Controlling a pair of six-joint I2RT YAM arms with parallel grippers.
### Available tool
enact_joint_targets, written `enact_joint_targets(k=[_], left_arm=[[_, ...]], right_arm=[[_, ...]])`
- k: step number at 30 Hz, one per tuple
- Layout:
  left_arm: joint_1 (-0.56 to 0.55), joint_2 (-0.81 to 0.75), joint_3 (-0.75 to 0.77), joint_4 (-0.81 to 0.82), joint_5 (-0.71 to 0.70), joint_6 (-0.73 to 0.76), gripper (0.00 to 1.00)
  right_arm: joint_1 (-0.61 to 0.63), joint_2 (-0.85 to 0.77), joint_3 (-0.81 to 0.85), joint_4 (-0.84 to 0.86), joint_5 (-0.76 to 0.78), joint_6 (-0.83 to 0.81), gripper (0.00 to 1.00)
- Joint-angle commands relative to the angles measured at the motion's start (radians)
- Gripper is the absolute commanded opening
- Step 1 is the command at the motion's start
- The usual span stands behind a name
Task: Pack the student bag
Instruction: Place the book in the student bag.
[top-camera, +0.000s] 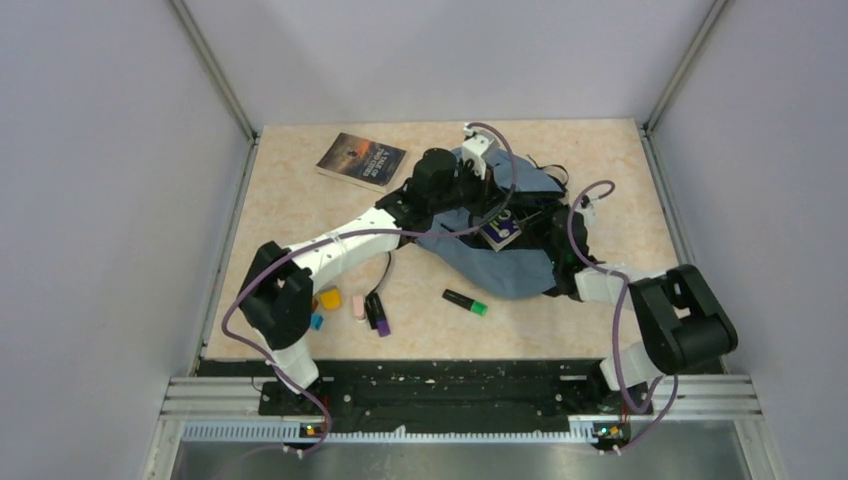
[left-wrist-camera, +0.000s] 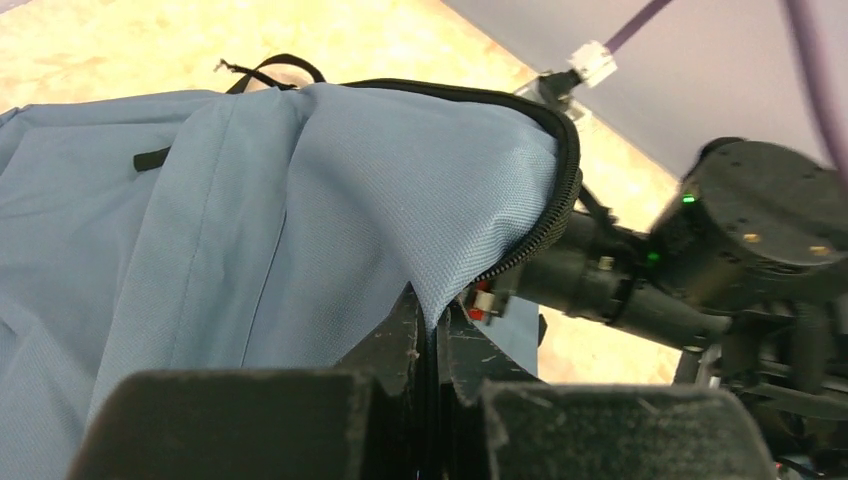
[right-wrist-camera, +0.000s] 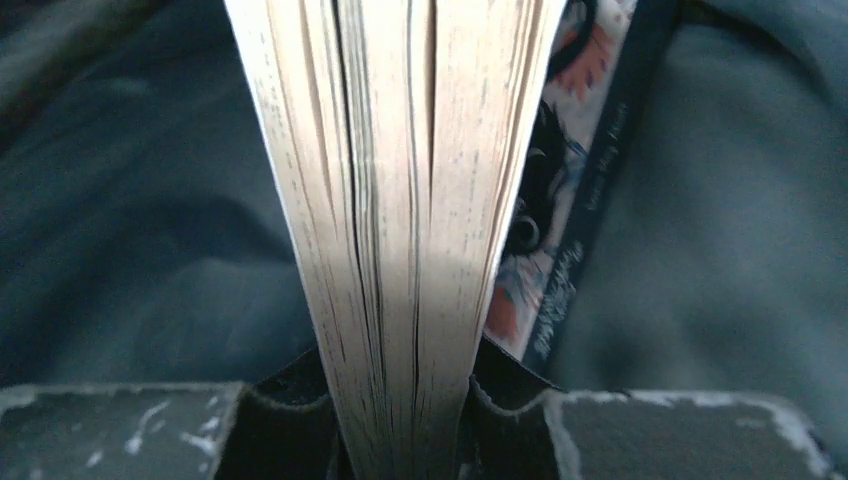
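Beige counter (top-camera: 290, 205), grey walls: left pincer (left-wrist-camera: 430, 305) is clamped on the zipper rim (left-wrist-camera: 558, 195) of the student bag (left-wrist-camera: 300, 200), which lies right of centre toward the far edge; right pincer (right-wrist-camera: 400, 405) grips a paperback (right-wrist-camera: 400, 200) by its page edge, bag fabric all round it. I'd hold the rim high and feed the paperback in spine-first so pages don't snag the zipper. Cover print too blurred to read.
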Motion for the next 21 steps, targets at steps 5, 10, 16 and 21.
enact_joint_targets(k=[5, 10, 16, 21], left_arm=[[0.019, 0.021, 0.087, 0.156, 0.142, -0.103, 0.0], [0.029, 0.038, 0.094, 0.166, 0.164, -0.126, 0.0], [0.045, 0.03, 0.075, 0.166, 0.151, -0.138, 0.0], [0.056, 0.01, 0.052, 0.151, 0.128, -0.129, 0.0]], right_arm=[[0.027, 0.28, 0.193, 0.337, 0.019, -0.065, 0.0], [0.069, 0.37, 0.268, 0.33, 0.07, -0.127, 0.0], [0.075, 0.383, 0.304, 0.243, 0.149, -0.283, 0.3], [0.076, 0.358, 0.295, 0.179, 0.164, -0.407, 0.59]])
